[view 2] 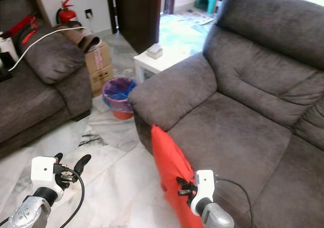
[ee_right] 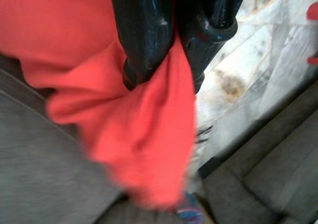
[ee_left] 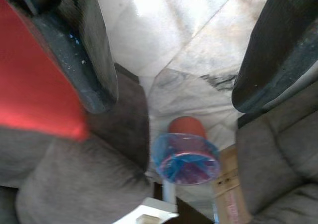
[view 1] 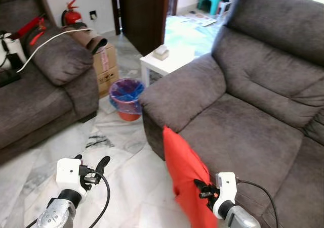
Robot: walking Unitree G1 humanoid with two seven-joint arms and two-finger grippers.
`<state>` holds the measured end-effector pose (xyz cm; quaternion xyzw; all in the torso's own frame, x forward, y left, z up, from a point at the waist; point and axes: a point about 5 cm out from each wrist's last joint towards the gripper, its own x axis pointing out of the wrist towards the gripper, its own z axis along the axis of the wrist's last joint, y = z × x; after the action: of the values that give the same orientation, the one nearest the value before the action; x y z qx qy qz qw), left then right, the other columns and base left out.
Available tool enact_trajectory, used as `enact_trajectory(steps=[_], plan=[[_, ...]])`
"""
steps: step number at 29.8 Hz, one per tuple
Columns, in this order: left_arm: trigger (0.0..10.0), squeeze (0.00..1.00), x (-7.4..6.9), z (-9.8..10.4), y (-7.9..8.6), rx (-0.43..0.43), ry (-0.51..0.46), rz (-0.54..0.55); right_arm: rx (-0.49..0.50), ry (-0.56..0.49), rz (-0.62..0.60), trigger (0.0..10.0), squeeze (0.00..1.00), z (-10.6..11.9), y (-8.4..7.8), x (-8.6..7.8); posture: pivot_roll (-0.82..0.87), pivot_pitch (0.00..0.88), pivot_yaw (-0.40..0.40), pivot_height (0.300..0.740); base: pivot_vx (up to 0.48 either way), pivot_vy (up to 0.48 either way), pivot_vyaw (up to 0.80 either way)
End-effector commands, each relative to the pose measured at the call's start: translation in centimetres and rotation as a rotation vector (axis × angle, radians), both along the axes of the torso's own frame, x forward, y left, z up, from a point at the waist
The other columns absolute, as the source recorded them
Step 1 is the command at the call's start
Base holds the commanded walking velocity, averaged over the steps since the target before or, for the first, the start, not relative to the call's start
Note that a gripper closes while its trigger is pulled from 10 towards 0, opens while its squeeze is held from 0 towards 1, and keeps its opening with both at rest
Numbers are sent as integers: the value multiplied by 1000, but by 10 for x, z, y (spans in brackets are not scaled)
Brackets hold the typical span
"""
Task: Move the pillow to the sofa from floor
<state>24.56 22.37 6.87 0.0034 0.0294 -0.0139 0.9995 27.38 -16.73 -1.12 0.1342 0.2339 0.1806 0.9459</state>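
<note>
While the right tool (view 1: 203,189) pinches a fold of the red pillow (view 1: 185,175) between fingers (ee_right: 149,30) pressed tight together, the pillow hangs upright off the floor (view 1: 126,187), just in front of the grey sofa (view 1: 243,132) and touching its front edge. The cloth bunches and droops below the grip (the right wrist view shows it sagging in loose folds), so I judge it soft and light, but a stuffed pillow that keeps its shape. It should carry easily but will swing and may drag against the seat front as it is lifted over.

The hold sits on one edge of the pillow, partway up its side. That seems enough for so light a thing, though a thin pinch of fabric could slip; a deeper bite into the stuffed body would be safer.

The left tool (view 1: 93,170) hovers over the floor, well apart from the pillow, its fingers spread wide and empty. Beyond it, a bin with a blue liner (view 1: 126,97) stands beside a small white table (view 1: 167,61).
</note>
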Motion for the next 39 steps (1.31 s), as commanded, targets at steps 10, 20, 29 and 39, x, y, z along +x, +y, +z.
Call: enact_trajectory(steps=[10,20,29,39], plan=[[10000,0,-1,-1,4,42,17,4,2,-70,23,10000,0,12,6,11,240,125,-59,740,0,-214,-800],[10000,0,-2,-1,-2,49,14,-31,-10,-62,21,10000,0,11,5,10,240,122,-60,740,0,0,-800],[10000,0,-1,-2,-1,64,23,-31,-13,-62,29,10000,0,11,6,10,239,114,-58,740,0,-367,-800],[10000,0,-1,-2,-2,55,18,-32,-18,-59,32,10000,0,10,6,10,239,108,-59,740,0,0,-800]])
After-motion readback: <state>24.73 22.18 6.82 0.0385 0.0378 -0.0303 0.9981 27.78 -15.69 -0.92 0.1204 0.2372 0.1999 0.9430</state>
